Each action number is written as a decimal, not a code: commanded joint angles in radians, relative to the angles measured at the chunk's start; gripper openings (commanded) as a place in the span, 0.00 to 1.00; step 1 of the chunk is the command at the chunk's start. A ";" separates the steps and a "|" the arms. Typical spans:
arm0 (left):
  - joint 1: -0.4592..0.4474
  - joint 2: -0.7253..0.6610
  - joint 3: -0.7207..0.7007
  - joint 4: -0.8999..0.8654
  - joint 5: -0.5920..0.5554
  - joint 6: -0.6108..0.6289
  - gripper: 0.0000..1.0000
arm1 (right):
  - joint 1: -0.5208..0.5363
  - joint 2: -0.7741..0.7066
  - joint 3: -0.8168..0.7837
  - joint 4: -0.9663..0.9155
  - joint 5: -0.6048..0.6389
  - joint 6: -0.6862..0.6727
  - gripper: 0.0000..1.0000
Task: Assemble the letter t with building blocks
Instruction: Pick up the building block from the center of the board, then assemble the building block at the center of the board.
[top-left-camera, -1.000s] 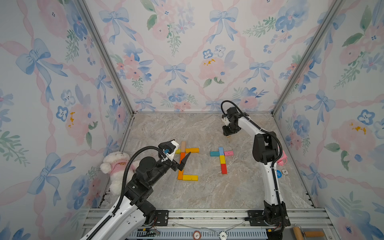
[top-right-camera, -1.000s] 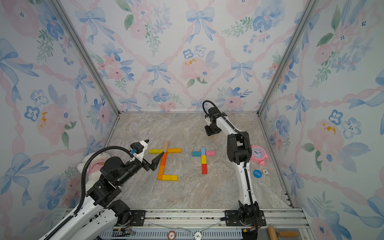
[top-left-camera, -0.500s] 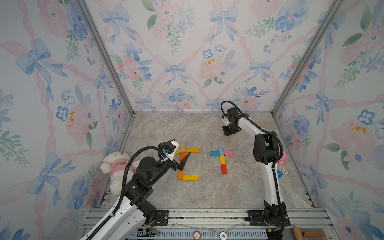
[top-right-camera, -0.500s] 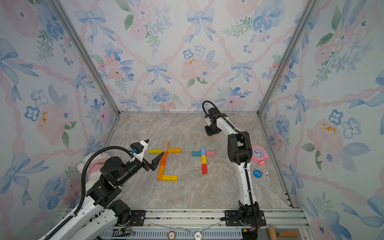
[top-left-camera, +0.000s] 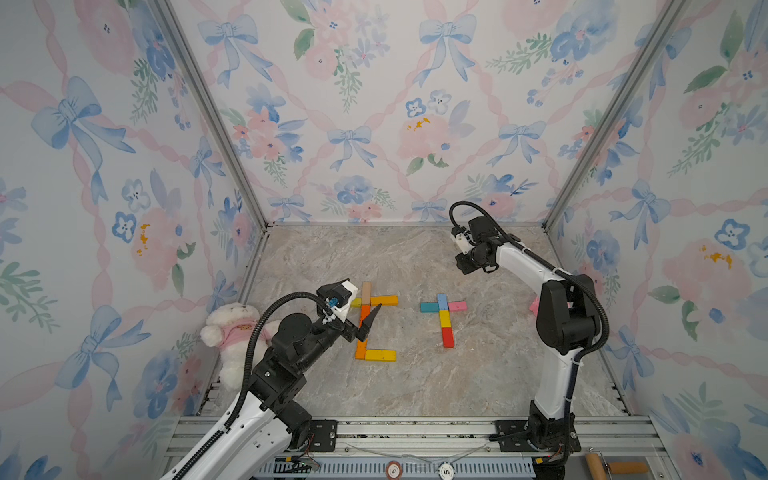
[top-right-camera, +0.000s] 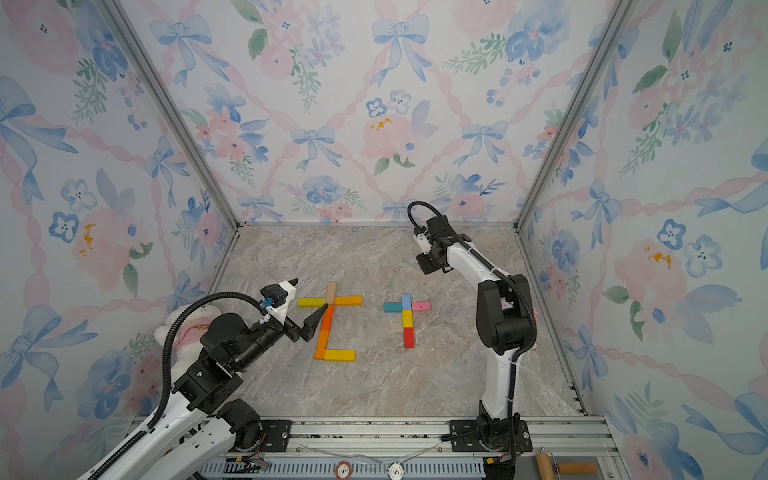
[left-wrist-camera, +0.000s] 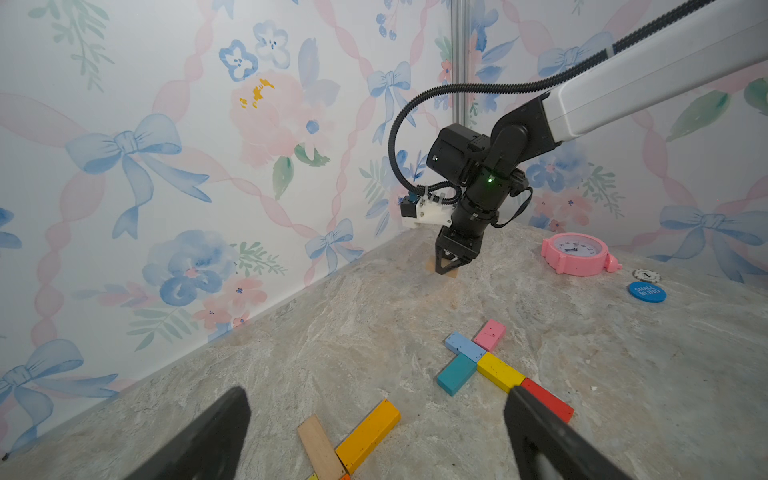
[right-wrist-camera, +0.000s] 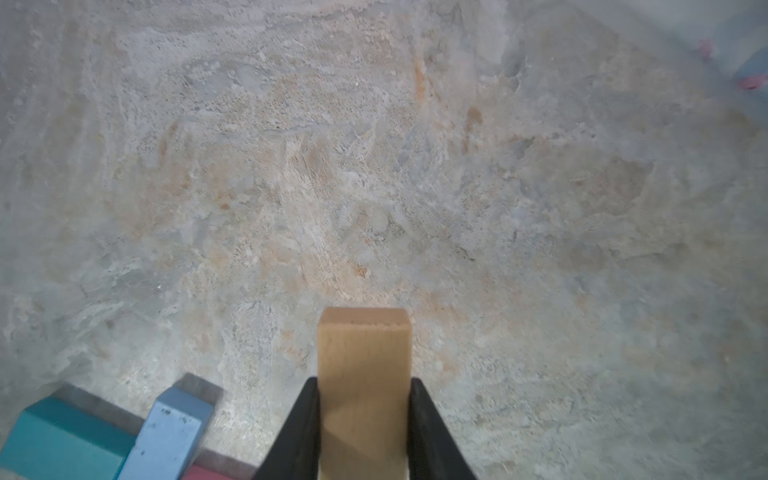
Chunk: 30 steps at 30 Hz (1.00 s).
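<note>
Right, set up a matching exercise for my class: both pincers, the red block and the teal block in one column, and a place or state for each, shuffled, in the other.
Column one
1. left pincer
2. right pincer
3. red block
4. teal block

Column two
A. shut on a tan block
B. at the stem's end, touching the short yellow block
C. open, holding nothing
D. beside the blue block, opposite the pink block

Pairs: 1-C, 2-A, 3-B, 4-D

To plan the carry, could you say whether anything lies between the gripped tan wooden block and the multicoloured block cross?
Nothing visible: only marble tabletop separates the tan wooden block in the right gripper from the multicoloured block cross.
</note>
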 joint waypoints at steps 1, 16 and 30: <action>0.007 -0.018 0.001 0.015 0.004 0.008 0.98 | 0.009 -0.072 -0.087 0.041 -0.039 -0.079 0.17; 0.000 -0.031 -0.001 0.020 0.016 0.000 0.98 | 0.031 -0.488 -0.548 0.099 -0.185 -0.493 0.12; -0.007 -0.030 -0.007 0.030 0.021 -0.011 0.98 | 0.093 -0.738 -0.740 -0.128 -0.207 -0.815 0.08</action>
